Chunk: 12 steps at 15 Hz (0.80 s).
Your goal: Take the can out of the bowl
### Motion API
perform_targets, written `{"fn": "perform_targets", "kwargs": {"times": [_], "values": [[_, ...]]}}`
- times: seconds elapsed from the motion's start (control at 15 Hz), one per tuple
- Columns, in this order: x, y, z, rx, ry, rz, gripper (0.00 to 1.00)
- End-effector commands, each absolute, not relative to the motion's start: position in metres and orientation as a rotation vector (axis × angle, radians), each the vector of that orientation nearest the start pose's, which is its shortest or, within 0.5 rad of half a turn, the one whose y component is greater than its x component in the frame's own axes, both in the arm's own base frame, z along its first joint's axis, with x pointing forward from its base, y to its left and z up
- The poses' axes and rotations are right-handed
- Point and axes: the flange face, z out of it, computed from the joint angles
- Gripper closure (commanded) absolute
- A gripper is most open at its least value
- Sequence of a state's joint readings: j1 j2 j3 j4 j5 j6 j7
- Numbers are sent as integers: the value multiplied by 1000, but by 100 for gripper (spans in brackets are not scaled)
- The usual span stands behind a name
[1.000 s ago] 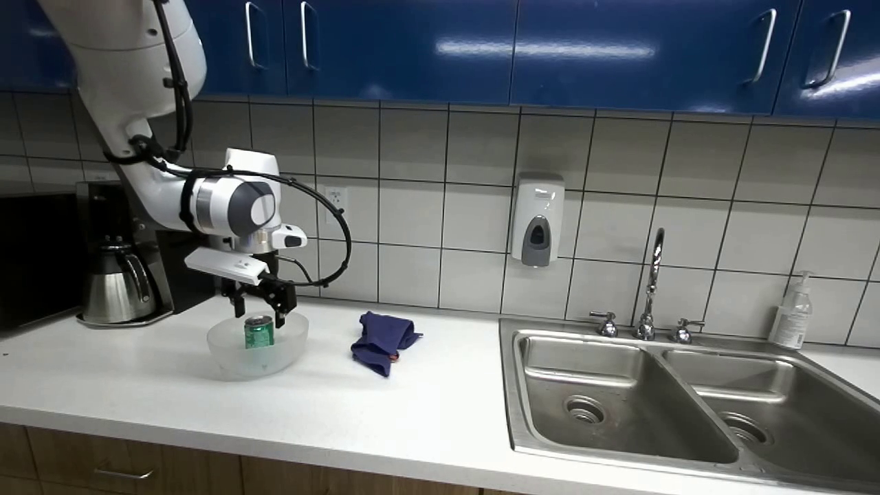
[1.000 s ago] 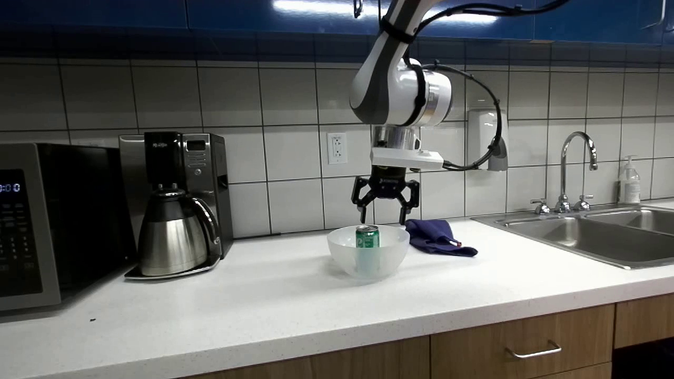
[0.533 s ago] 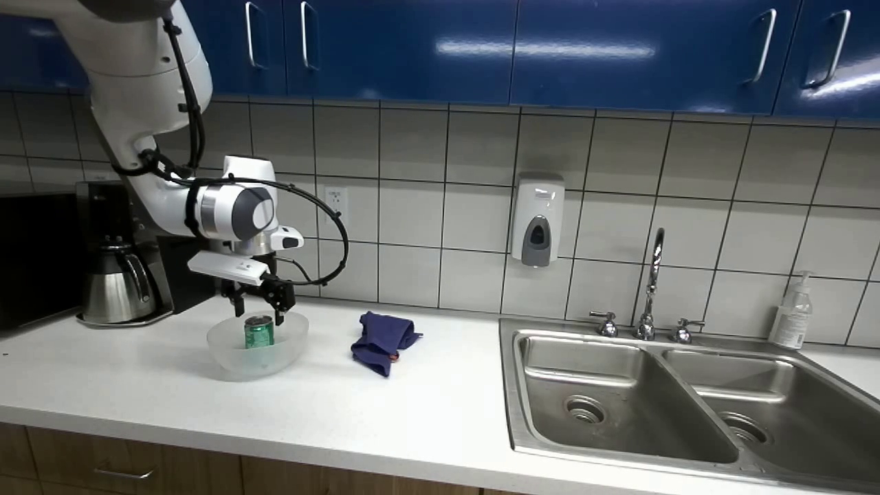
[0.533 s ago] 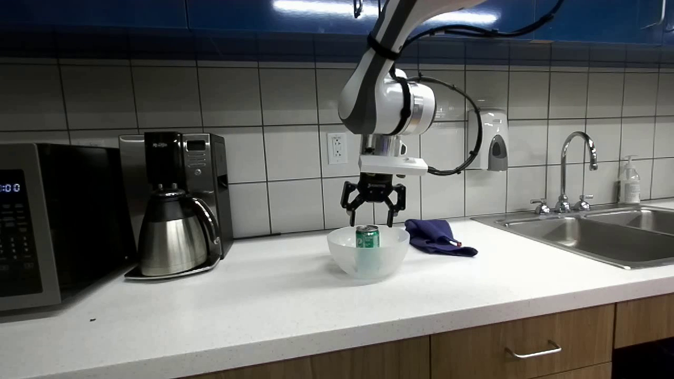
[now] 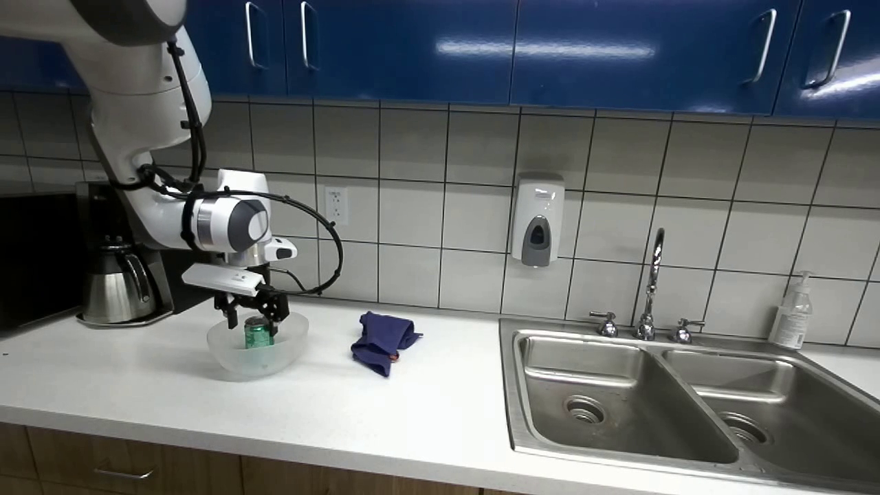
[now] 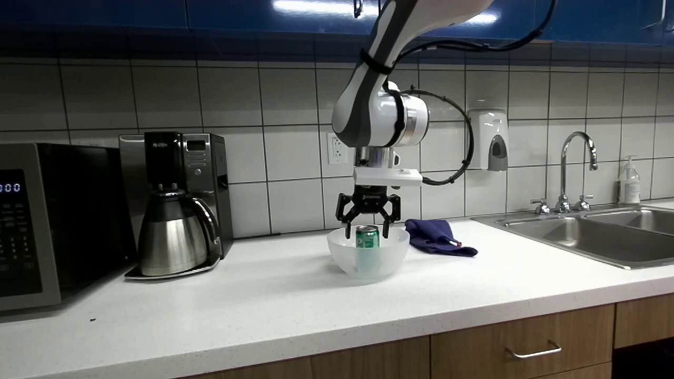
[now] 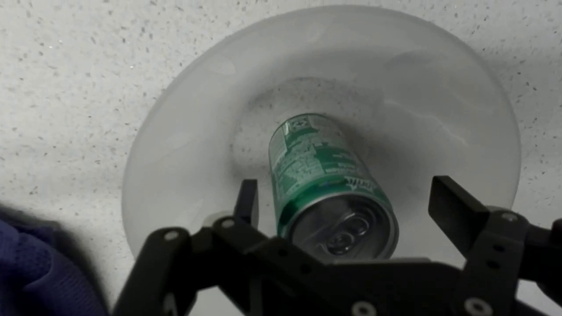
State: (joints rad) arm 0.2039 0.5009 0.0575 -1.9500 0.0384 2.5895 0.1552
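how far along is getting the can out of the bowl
Done so far: the open gripper is over the bowl, fingers on either side of the can. In hand: the grasp, not yet made, as the wrist view shows a gap at each finger. Left: closing on the can and lifting it; it stands inside the bowl.

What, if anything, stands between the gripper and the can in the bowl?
Nothing visible blocks the gripper: in the wrist view its open fingers show on either side of the can; the bowl surrounds it but is open on top.
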Motion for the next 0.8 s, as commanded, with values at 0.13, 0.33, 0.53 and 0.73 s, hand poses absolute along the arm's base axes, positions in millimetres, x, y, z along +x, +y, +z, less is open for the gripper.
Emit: {"fn": "perform_targets", "kwargs": {"times": [0.13, 0.33, 0.53, 0.73], "values": [[616, 171, 224, -3084, -140, -199, 0], [617, 172, 217, -3095, -160, -194, 0], [619, 171, 212, -3105, -173, -196, 0], [623, 170, 211, -3106, -174, -200, 0]]}}
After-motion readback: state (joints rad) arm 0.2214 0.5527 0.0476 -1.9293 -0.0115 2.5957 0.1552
